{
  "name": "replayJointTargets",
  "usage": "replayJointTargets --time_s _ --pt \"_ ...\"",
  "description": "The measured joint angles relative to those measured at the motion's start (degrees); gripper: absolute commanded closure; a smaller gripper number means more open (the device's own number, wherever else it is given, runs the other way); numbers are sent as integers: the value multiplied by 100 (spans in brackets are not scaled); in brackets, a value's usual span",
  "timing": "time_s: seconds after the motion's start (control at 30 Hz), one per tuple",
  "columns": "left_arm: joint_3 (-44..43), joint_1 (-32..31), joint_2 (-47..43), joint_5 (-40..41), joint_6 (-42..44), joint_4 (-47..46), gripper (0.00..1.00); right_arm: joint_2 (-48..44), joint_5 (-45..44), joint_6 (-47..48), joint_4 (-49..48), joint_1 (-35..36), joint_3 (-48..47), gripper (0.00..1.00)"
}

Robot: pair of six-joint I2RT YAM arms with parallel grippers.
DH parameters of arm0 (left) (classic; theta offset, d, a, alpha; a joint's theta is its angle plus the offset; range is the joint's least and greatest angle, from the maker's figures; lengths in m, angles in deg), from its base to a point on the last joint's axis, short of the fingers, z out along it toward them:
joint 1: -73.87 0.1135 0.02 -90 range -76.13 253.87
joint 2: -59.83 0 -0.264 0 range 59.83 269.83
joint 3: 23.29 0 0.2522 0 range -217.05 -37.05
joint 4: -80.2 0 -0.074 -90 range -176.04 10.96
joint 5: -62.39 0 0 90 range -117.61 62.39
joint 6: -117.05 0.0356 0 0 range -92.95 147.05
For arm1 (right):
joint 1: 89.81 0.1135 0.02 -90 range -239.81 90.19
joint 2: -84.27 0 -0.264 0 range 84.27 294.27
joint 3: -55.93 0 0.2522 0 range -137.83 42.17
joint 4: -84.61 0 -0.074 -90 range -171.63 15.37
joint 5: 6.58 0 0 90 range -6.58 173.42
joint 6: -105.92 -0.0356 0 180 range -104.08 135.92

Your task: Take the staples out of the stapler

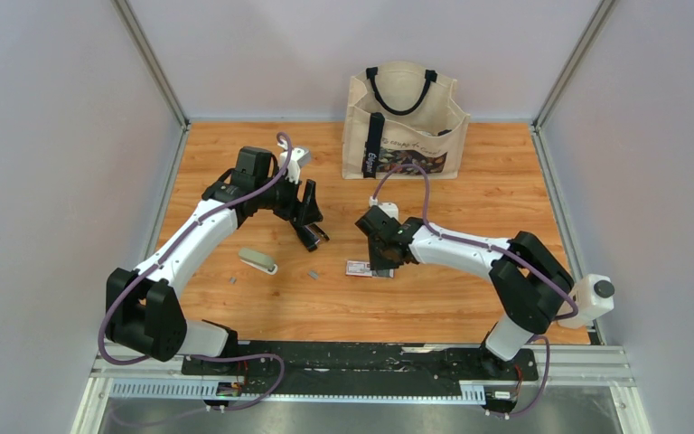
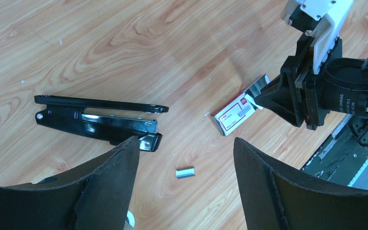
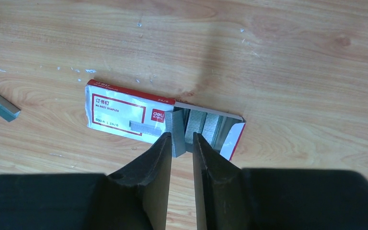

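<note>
Wooden tabletop (image 1: 506, 181): stapler (image 2: 96, 119) opened, some staples (image 2: 185, 172) out, more perhaps inside. My left pincer (image 2: 186, 141) gapes empty; right pincer (image 3: 182, 137), at the box (image 3: 117, 112), I can't tell.

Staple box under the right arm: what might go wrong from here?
1. The right end effector hangs, jaws barely apart, at the open end of the staple box, where a staple strip leans; a nudge could spill it or shove the box.
2. A loose staple strip lies near the opened stapler under the open left end effector; being tiny, it may be knocked away.
</note>
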Motion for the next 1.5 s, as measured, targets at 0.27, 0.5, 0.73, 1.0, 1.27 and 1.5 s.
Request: replayJointTargets --time_s 0.27,0.5,0.73,1.0,1.27,1.5 --pt "0 0 0 0 -2 0 20 37 170 0 -131 0 59 75" --pt "0 0 0 0 0 0 20 166 293 -2 -269 2 98 78" --pt "0 0 0 0 0 2 20 173 289 -7 -295 11 103 88" --pt "0 0 0 -7 -2 0 20 26 57 -2 -186 111 105 92" --pt "0 0 0 -42 -4 2 20 -229 -138 0 -48 129 105 92" --pt "0 0 0 -42 -4 2 20 -278 -374 70 157 127 105 92"
